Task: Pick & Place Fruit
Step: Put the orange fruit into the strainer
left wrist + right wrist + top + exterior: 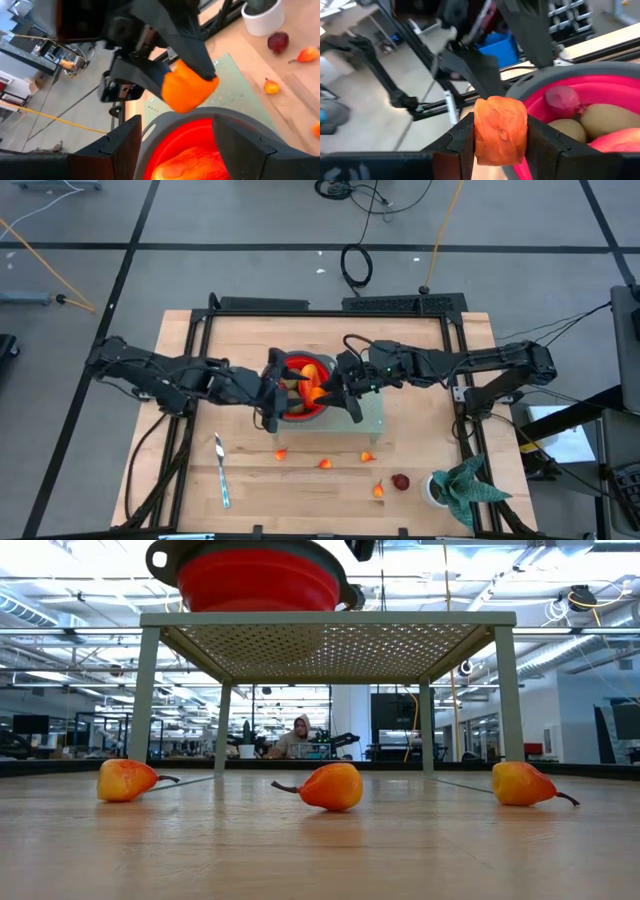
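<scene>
**Orange piece over the bowl, left gripper moving in**

My right gripper (pixel 501 142) has its fingers clamped on an orange fruit piece (pixel 500 131), hanging at the rim of the red bowl (pixel 300 388) on the perforated stand (pixel 330 635). Left gripper (pixel 175 150) straddles the bowl rim, fingers spread, nothing visibly held between them. Kiwis (pixel 607 120) already lie inside. Next, I reckon: left gripper moves in to the piece while the right still holds it. Small orange fruits (pixel 330 786) wait on the table (pixel 180 470).

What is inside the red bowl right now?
In the red bowl, the right wrist view shows two brownish kiwis, a dark red round fruit and an orange-red piece. Anything beneath them is covered. The right gripper holds an orange chunk beside the rim.
</scene>
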Controlling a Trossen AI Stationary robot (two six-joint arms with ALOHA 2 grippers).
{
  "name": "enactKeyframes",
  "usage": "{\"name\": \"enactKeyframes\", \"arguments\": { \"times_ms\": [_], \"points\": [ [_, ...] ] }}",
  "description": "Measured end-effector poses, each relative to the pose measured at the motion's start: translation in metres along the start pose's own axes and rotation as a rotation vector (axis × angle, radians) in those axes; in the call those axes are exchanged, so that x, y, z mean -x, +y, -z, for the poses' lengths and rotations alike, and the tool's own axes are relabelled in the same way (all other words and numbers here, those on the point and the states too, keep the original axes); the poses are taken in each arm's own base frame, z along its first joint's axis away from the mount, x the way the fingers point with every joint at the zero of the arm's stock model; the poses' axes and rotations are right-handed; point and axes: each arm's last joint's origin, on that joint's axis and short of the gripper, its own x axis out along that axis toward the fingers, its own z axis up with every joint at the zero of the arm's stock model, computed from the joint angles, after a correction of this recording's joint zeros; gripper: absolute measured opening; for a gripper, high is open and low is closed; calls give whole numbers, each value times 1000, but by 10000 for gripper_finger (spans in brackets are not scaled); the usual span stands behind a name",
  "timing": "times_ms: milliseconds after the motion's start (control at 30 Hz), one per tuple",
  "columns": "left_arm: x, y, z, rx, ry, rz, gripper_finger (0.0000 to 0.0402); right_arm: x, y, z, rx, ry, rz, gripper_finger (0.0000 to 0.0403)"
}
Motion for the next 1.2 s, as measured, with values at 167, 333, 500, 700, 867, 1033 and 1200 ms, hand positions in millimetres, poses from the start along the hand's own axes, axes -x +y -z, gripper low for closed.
{"name": "enactKeyframes", "arguments": {
  "times_ms": [167, 333, 500, 700, 867, 1033, 1200],
  "points": [
    [-11, -3, -4, -45, 6, 1, 244, 1, -2, -3, -31, 4, -37, 126],
    [-21, -7, -6, -94, 9, 1, 244, 1, -2, -2, -47, 24, -68, 126],
    [-28, -11, -10, -125, -12, -12, 244, 1, -2, -1, -75, 39, -77, 126],
    [-25, -15, -14, -169, -5, -47, 244, 1, -3, 2, -103, 66, -62, 126],
    [-22, -20, -17, -208, -18, -42, 244, 1, -3, 2, -106, 71, -59, 126],
    [-20, -23, -21, -233, -48, -40, 244, 2, -5, 1, -111, 68, -53, 126],
    [-19, -25, -24, -263, -82, -21, 244, 3, -9, 0, -122, 62, -43, 126]
  ]
}}
